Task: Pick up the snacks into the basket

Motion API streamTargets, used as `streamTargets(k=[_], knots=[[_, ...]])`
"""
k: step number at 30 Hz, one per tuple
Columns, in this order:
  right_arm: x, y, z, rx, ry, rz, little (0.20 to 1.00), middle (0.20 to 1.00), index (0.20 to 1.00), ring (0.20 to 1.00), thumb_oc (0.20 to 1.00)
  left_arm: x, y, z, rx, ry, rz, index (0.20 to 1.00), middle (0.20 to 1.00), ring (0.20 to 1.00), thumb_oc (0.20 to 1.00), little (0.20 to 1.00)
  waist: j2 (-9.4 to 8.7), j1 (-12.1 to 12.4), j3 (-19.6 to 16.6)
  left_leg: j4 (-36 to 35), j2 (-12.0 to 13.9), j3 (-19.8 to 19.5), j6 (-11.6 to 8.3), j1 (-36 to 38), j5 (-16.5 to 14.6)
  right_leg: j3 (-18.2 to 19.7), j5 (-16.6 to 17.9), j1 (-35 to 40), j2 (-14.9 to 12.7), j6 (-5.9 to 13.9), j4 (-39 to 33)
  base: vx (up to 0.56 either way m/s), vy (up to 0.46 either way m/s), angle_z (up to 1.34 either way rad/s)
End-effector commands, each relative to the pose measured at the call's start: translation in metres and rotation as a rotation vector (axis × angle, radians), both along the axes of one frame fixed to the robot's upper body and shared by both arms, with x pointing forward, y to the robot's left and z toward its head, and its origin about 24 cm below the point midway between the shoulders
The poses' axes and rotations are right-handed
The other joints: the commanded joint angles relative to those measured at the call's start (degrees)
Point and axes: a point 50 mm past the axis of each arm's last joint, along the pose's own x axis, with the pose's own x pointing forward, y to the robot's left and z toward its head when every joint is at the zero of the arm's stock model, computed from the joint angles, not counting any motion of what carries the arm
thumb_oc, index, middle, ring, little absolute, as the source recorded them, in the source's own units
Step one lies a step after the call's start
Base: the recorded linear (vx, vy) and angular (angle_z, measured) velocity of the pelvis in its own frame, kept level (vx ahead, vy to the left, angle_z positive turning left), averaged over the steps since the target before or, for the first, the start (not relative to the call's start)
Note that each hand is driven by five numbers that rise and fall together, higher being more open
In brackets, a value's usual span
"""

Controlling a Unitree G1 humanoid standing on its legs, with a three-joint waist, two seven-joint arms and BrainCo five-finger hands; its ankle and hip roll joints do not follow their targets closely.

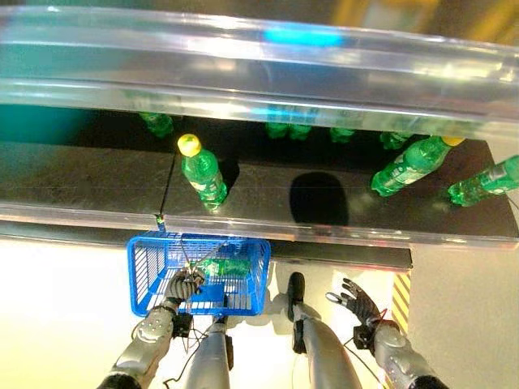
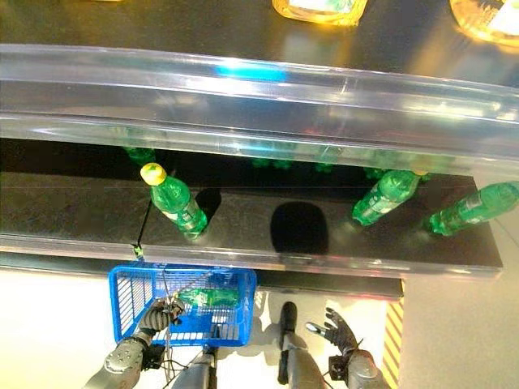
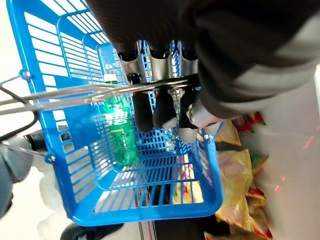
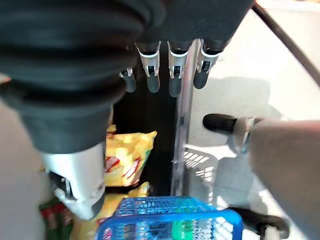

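My left hand (image 3: 160, 107) is clenched round the wire handle (image 3: 75, 92) of the blue basket (image 1: 146, 271), holding it just below the shelf's front edge. One green bottle (image 3: 119, 132) already lies inside. My right hand (image 1: 358, 301) hangs free beside the basket, fingers spread, grasping nothing.

On the dark shelf (image 1: 81, 178) a yellow-capped bottle (image 1: 201, 172) stands right above the basket; two more bottles (image 1: 409, 164) lean over to the right, well apart from it.

Next step, I judge, is reaching the right hand up for a bottle. To do it well I keep the basket level and tucked under the shelf lip, and take the nearest bottle by the body, not the cap, since it looks easy to topple.

Hard to read: the clear shelf rail (image 1: 259, 73) overhead blurs the back row of green bottles, so I can't count them. Yellow snack bags (image 4: 127, 157) show lower down in the wrist views, partly cut off. A dark round patch on the shelf looks like shadow; can't tell.
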Motion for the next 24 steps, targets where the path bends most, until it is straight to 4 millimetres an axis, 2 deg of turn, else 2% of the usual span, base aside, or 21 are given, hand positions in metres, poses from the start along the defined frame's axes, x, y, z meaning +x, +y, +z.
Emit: streamTargets(k=[1,8,13,15,17,19,20,22,24], knots=[[0.003,-0.014,0.016,0.003,-0.103,-0.041,1.000,1.000,1.000,1.000,1.000,-0.029,0.015,-0.020,0.115,0.082,-0.006,0.200,0.200,0.200,0.200,0.200,1.17,0.2,-2.3,2.1,-0.5,-2.3,0.31,-3.9,1.0,3.5,-6.3,0.7,-6.5,8.81,6.8,-0.01,-0.042,0.07],[0.000,-0.021,0.017,-0.064,-0.110,-0.029,1.000,1.000,1.000,1.000,1.000,-0.052,0.032,-0.054,0.203,0.271,0.056,0.200,0.200,0.200,0.200,0.200,1.07,0.3,-2.3,2.2,0.4,-3.4,-0.40,-2.8,1.4,2.6,-8.6,1.7,-5.7,8.24,9.5,-0.01,-0.054,0.04],[-0.007,-0.027,0.013,-0.084,-0.094,-0.041,1.000,1.000,1.000,1.000,1.000,-0.057,0.038,-0.055,0.200,0.280,0.087,0.200,0.200,0.200,0.200,0.200,1.57,1.1,-2.1,1.0,0.8,-5.9,-1.60,-1.9,2.8,0.4,-11.4,2.6,-5.7,7.11,13.1,-0.04,-0.123,0.24],[-0.009,-0.029,0.012,-0.082,-0.093,-0.052,1.000,1.000,1.000,1.000,1.000,-0.057,0.039,-0.054,0.189,0.277,0.102,0.200,0.200,0.200,0.200,0.200,2.17,1.4,-2.3,-0.8,1.4,-7.5,-3.05,-2.1,5.5,-1.8,-11.9,3.2,-5.0,6.19,12.8,-0.10,-0.206,0.18],[-0.011,-0.034,0.012,-0.101,-0.094,-0.066,1.000,1.000,1.000,1.000,1.000,-0.057,0.041,-0.054,0.175,0.268,0.121,0.200,0.200,0.200,0.200,0.200,3.38,1.7,-3.1,-5.1,2.9,-8.4,-5.05,-3.0,10.9,-5.1,-12.1,4.1,-3.6,5.40,9.9,-0.13,-0.175,0.53],[-0.012,-0.035,0.012,-0.096,-0.097,-0.094,1.000,1.000,1.000,1.000,1.000,-0.053,0.039,-0.051,0.151,0.240,0.143,0.200,0.200,0.200,0.200,0.200,3.31,2.1,-3.7,-9.6,4.4,-7.7,-5.19,-3.1,14.4,-7.1,-11.9,4.7,-3.5,5.20,6.9,-0.08,-0.076,0.72],[-0.011,-0.034,0.013,-0.098,-0.102,-0.096,1.000,1.000,1.000,1.000,1.000,-0.051,0.039,-0.051,0.134,0.233,0.162,0.200,0.200,0.200,0.200,0.200,2.88,2.4,-4.0,-9.8,4.2,-7.9,-4.98,-3.1,14.2,-7.4,-10.9,5.1,-3.4,5.29,4.9,-0.08,-0.066,0.43],[-0.010,-0.035,0.015,-0.108,-0.111,-0.094,1.000,1.000,1.000,1.000,1.000,-0.051,0.037,-0.050,0.107,0.217,0.182,0.200,0.200,0.200,0.200,0.200,1.93,2.2,-4.5,-6.9,3.3,-8.7,-3.81,-2.0,10.8,-7.4,-8.9,5.1,-3.6,5.43,2.1,-0.14,-0.057,0.26],[-0.006,-0.038,0.018,-0.110,-0.122,-0.107,1.000,1.000,1.000,1.000,1.000,-0.048,0.033,-0.051,0.083,0.212,0.179,0.200,0.200,0.200,0.200,0.200,0.43,1.4,-4.6,-1.1,1.6,-10.2,-2.86,-0.6,4.4,-7.5,-6.4,5.8,-5.2,5.62,-1.1,-0.17,0.030,0.17]])
